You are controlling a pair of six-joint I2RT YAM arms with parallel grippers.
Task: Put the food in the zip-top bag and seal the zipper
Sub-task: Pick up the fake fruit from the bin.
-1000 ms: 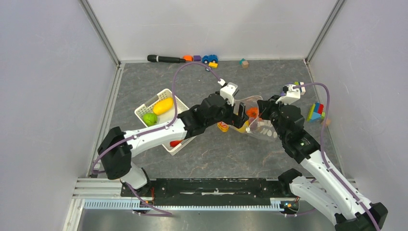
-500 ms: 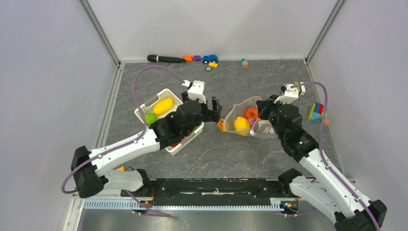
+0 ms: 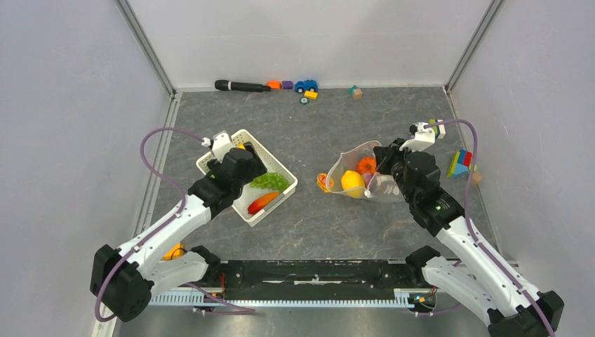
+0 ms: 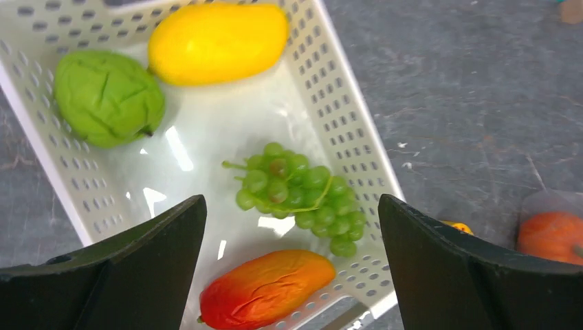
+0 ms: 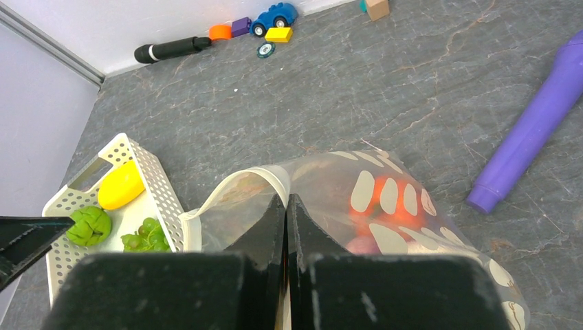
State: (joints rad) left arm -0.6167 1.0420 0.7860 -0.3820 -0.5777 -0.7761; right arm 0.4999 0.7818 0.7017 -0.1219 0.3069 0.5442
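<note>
- One white basket (image 4: 344, 130), with four foods in it: one mango (image 4: 218, 41), one green pepper (image 4: 108, 97), one bunch of grapes (image 4: 299, 194), one red chili (image 4: 267, 289).
- One zip-top bag (image 5: 323, 179), with two foods clearly visible: one pumpkin (image 3: 365, 165), one yellow fruit (image 3: 352, 181).

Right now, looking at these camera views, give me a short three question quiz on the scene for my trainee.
1. True or false: the left claw is shut on the green grapes.
2. What is the right claw pinching? A a spoon, B the zip-top bag, C a cup.
3. How many toy foods lie in the white basket?
Key: 1 false, it is open; 2 B; 3 four: mango, pepper, grapes, chili.
</note>
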